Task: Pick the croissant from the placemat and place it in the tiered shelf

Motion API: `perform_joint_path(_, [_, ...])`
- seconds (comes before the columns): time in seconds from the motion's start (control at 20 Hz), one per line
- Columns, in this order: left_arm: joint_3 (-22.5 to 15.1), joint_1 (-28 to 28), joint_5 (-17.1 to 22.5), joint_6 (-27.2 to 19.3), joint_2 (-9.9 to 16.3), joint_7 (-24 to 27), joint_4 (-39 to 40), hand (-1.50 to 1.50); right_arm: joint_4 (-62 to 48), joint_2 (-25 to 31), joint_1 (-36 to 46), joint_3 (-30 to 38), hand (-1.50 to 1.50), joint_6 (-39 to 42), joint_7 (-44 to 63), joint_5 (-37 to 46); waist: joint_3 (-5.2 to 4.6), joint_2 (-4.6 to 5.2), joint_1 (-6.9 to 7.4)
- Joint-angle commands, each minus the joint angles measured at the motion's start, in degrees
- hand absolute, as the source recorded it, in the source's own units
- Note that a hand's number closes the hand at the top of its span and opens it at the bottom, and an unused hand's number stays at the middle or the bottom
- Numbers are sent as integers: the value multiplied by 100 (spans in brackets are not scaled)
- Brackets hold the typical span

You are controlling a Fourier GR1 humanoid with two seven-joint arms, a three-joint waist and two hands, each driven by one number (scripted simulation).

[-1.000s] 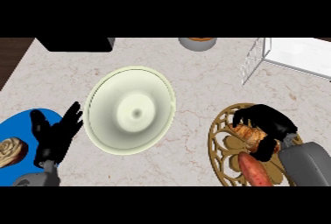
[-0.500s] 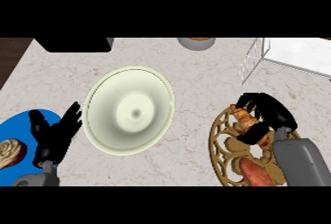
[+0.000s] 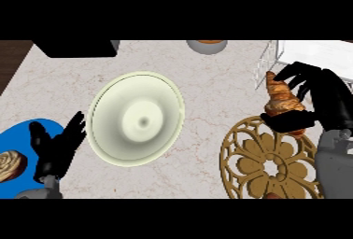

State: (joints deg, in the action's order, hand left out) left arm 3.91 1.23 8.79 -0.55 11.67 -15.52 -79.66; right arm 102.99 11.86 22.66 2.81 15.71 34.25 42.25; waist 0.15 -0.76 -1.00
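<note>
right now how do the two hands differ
The right hand is curled round the croissant, held above the counter near the white shelf; the left hand holds nothing, its fingers straight, resting beside the pale plate over the blue mat. Both are black on grey forearms.

Right hand [image 3: 322, 100] raised at right edge, fingers [image 3: 293, 71] and thumb curled round croissant [image 3: 281, 95]. Grey forearm below it. Left hand [image 3: 56, 148] rests lower left, fingers straight, pointing up.
</note>
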Motion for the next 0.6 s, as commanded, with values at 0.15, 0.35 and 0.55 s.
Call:
perform_joint_path(0.15, [-33,-264,-23,43,5,-146,-114,0,1418,664,970,917,150,1017,1594,-355,-21,37,72])
perform_joint_path(0.35, [147,175,41,195,188,-235,222,0,1426,998,1670,1308,150,1464,2139,-765,-20,60,80])
perform_joint_path(0.55, [-119,-98,-105,-13,-113,-264,-275,0,329,1526,2558,1644,150,1381,2066,-859,-19,68,157])
